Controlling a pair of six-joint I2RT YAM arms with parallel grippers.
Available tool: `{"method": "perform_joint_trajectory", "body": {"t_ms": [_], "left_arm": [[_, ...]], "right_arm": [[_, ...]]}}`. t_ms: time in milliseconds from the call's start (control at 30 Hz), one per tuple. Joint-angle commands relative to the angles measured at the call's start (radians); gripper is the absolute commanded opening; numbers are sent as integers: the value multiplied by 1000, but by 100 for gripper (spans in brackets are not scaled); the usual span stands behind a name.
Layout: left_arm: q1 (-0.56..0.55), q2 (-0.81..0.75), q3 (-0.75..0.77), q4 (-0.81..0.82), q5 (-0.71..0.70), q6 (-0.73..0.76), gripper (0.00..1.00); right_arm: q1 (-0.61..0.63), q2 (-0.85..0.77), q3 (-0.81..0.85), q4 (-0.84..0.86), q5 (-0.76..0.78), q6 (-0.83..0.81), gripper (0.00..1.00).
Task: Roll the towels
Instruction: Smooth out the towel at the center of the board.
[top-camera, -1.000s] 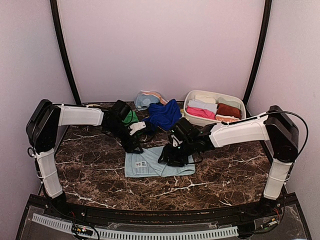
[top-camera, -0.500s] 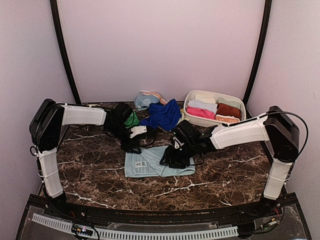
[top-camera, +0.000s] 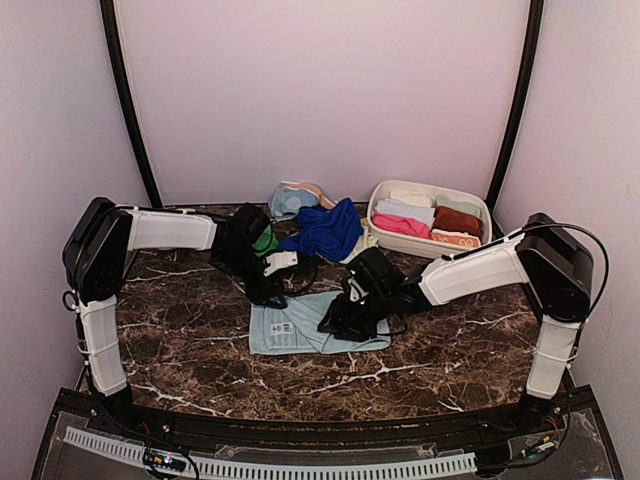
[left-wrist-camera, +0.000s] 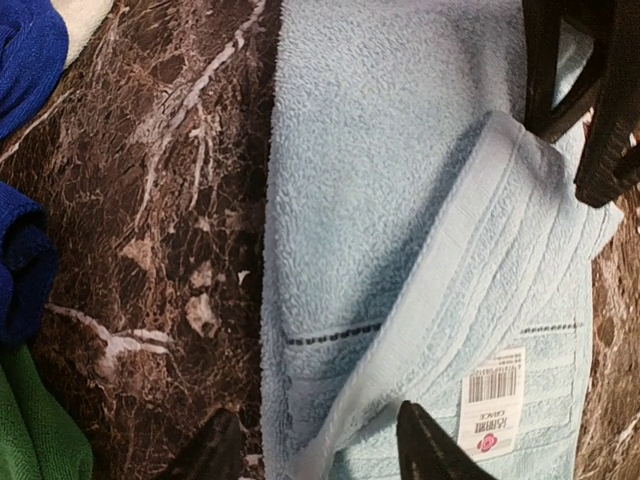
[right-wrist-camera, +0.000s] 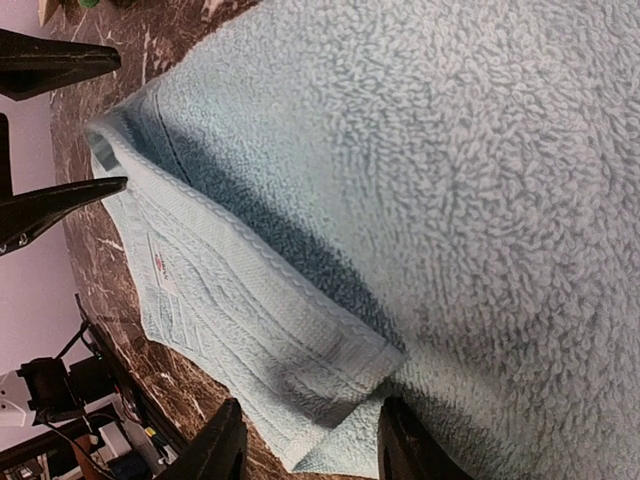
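Observation:
A light blue towel (top-camera: 300, 328) lies partly folded on the marble table, its label up. My left gripper (top-camera: 272, 294) is open at its far left edge; in the left wrist view (left-wrist-camera: 315, 452) the fingers straddle the folded hem (left-wrist-camera: 440, 260). My right gripper (top-camera: 336, 322) is open over the towel's middle; in the right wrist view (right-wrist-camera: 305, 448) its fingers straddle a folded corner (right-wrist-camera: 330, 350). A royal blue towel (top-camera: 326, 229) and a green towel (top-camera: 264, 238) lie behind. Rolled pink (top-camera: 400, 225), white (top-camera: 405, 209) and rust (top-camera: 458, 220) towels sit in the basin.
The white oval basin (top-camera: 476, 204) stands at the back right. A light blue cloth with a peach edge lies at the back centre. Curved black posts and pale walls enclose the table. The left fingers (right-wrist-camera: 55, 58) show in the right wrist view.
My right gripper has come a little lower over the light blue towel. My left gripper has stayed almost still at the towel's far edge.

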Motion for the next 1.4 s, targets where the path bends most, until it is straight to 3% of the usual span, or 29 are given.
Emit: {"method": "perform_joint_trajectory", "body": {"t_ms": [0,167,467,667,833,1100,1267,1367], "left_arm": [[-12,21,37,-30,19,19,48],[-12,12,35,-44,-7,18,24],[10,-92,-50,35,-18,-86,15],[78,-179,-159,129,57,-192,16],[125,-175,-178,138,127,-260,22],[143,-162,-197,129,107,-269,23],[144,-200,-183,65,85,-213,38],[143,-235,-169,16,125,-223,41]], "right_arm": [[-9,10,-23,91,-27,36,45],[-10,11,-37,158,-49,62,45],[6,-6,-3,248,-68,58,43],[43,8,42,265,-96,31,42],[84,50,85,280,-124,-3,41],[96,93,177,214,-159,-48,42],[69,31,155,134,-130,-87,42],[16,-52,104,88,-104,-116,43]]}}
